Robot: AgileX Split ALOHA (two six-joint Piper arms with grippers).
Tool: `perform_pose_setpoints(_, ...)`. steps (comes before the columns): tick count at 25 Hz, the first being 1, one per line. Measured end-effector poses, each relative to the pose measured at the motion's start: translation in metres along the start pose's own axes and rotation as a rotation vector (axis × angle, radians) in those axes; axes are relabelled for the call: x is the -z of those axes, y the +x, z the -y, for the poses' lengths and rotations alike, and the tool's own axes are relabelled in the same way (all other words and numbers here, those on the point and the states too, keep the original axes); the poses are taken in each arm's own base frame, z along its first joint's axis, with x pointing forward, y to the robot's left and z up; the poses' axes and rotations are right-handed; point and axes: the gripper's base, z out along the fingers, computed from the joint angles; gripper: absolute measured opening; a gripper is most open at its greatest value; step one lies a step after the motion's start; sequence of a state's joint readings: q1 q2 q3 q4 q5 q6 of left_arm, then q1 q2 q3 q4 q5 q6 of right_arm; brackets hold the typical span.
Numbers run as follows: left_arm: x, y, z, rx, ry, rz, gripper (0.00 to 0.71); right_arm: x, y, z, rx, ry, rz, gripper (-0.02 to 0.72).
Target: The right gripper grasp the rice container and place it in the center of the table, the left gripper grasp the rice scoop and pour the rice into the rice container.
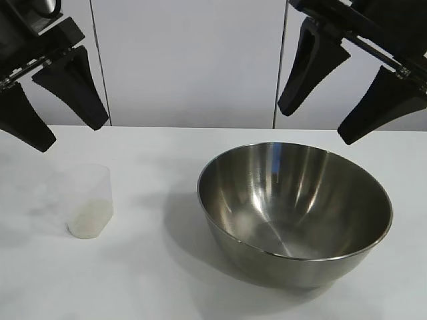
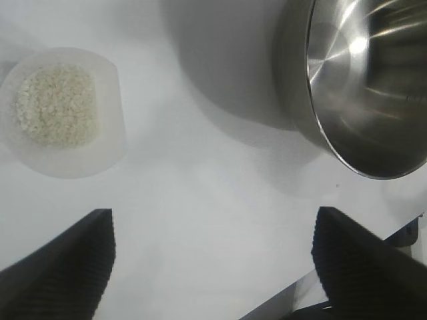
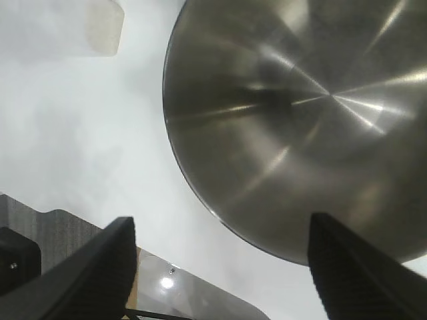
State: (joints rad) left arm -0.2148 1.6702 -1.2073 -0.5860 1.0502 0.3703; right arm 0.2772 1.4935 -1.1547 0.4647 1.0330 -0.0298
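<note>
the bowl (image 1: pixel 294 212) sits on the table (image 1: pixel 153 280), the cup (image 1: pixel 88 201) well apart at its 9 o'clock. the left wrist view shows the rice (image 2: pixel 57 105) heaped inside. left gripper (image 1: pixel 57 110) and right gripper (image 1: pixel 347 93) hang above, jaws apart, empty.

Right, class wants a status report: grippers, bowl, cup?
Left gripper and right gripper open, raised. Steel bowl empty, untouched. Cup upright, holds rice. Nothing blocking.

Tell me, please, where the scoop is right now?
In the exterior view, the scoop stands on the table at left, apart from the bowl.
</note>
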Motion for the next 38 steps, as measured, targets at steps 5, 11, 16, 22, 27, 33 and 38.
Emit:
perform_pose_setpoints(5,0.000,0.000,0.000,0.000,0.000,0.000,0.587,0.000,0.000,0.000,0.001,0.000,0.003,0.495)
perform_pose_setpoints(11,0.000,0.000,0.000,0.000,0.000,0.000,0.587,0.021,-0.007,0.007,0.039,0.058,0.029,0.495)
perform_pose_setpoints(16,0.000,0.000,0.000,0.000,0.000,0.000,0.587,0.054,-0.012,0.047,-0.058,0.176,0.020,0.495)
perform_pose_setpoints(22,0.000,0.000,0.000,0.000,0.000,0.000,0.587,0.065,-0.013,0.091,-0.127,0.280,0.018,0.495)
perform_pose_setpoints(27,0.000,0.000,0.000,0.000,0.000,0.001,0.587,0.033,-0.014,0.107,-0.112,0.254,-0.036,0.495)
perform_pose_setpoints(33,0.000,0.000,0.000,0.000,0.000,0.001,0.587,-0.021,-0.007,0.131,-0.138,0.223,-0.073,0.495)
perform_pose_setpoints(38,0.000,0.000,0.000,0.000,0.000,0.001,0.587,-0.053,-0.003,0.138,-0.134,0.198,-0.063,0.495)
